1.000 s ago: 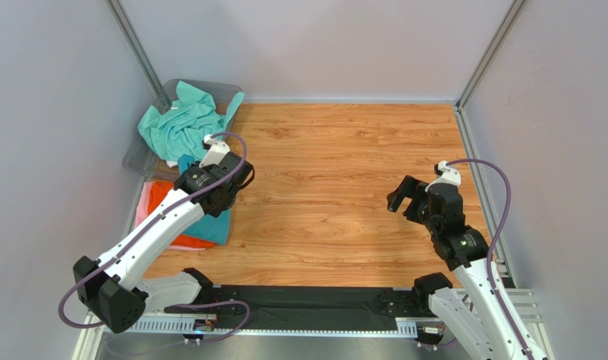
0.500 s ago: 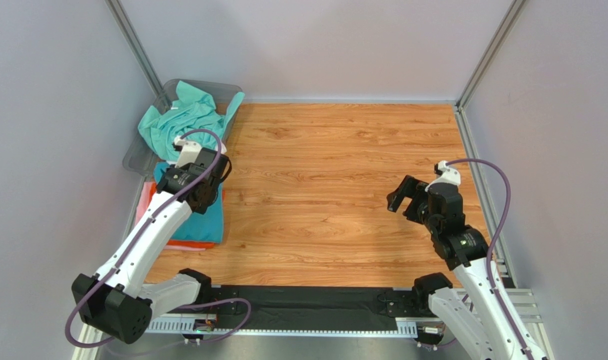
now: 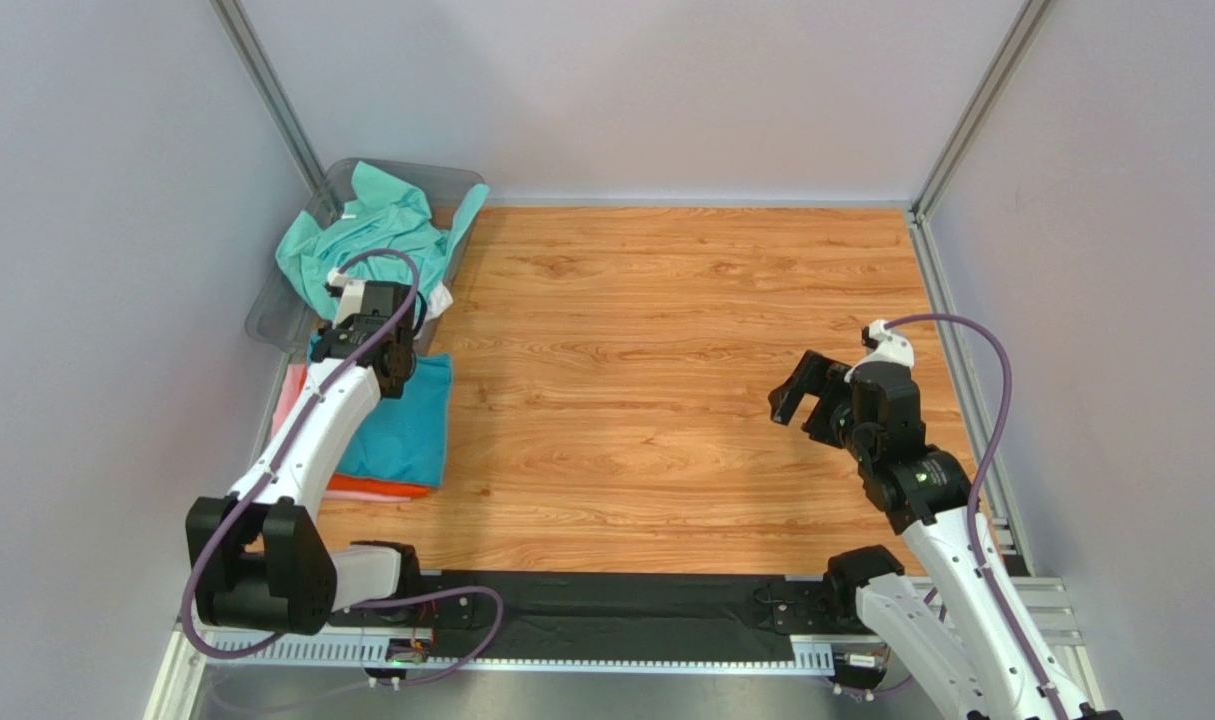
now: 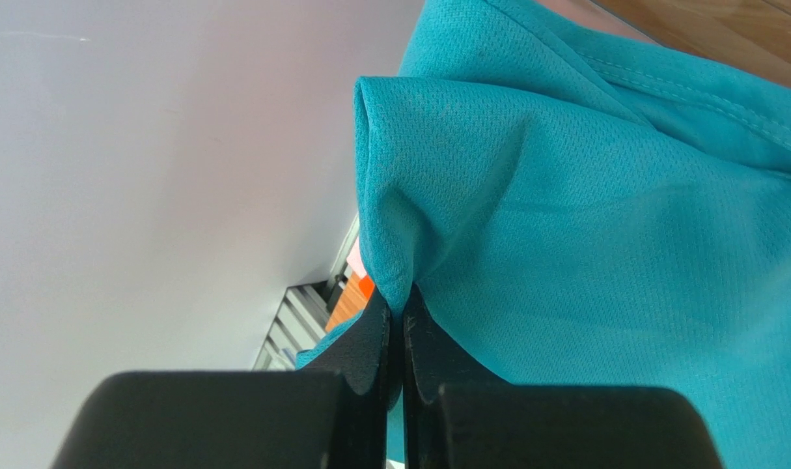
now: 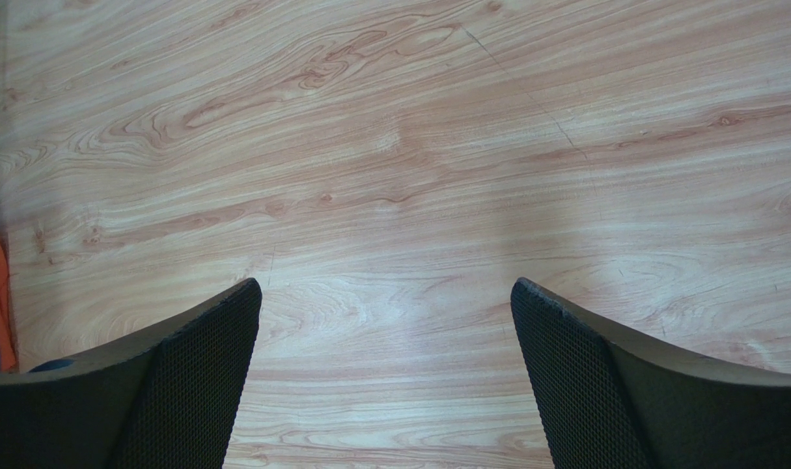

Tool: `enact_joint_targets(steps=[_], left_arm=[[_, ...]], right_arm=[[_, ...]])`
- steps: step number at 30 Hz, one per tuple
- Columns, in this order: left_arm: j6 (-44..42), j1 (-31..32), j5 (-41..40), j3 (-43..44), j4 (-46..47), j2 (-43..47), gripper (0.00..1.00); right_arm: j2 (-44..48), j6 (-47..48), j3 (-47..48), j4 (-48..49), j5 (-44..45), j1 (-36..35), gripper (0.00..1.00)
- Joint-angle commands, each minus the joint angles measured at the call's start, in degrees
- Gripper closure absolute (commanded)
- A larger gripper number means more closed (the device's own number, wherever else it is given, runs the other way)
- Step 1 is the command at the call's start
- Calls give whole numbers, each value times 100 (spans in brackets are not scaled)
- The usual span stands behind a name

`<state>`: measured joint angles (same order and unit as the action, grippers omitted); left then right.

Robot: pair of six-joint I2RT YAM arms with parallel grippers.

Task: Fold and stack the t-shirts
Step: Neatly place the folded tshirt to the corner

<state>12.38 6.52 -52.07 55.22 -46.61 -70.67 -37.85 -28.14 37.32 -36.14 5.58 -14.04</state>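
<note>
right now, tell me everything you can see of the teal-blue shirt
The teal-blue t-shirt is a fine mesh-knit cloth with a stitched seam. It lies as a roughly rectangular folded pad at the table's left edge, on top of an orange shirt and just in front of the bin. The left gripper has its jaws shut on a pinched fold at the far corner.
</note>
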Motion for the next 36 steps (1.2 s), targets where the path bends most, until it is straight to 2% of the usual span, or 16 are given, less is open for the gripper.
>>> enact_joint_targets(steps=[1, 4, 17, 34, 36], left_arm=[[-438, -370, 303, 59, 583, -139, 100], [-421, -521, 391, 112, 477, -315, 100], [45, -582, -92, 182, -234, -825, 100], [159, -863, -243, 436, -322, -991, 100], [229, -863, -355, 472, -287, -1114, 97]], right_arm=[[5, 98, -41, 169, -145, 42, 0], [-38, 107, -41, 186, -154, 51, 0], [-56, 116, -41, 178, -216, 112, 0], [-100, 125, -23, 178, -321, 262, 0], [-100, 125, -23, 178, -330, 262, 0]])
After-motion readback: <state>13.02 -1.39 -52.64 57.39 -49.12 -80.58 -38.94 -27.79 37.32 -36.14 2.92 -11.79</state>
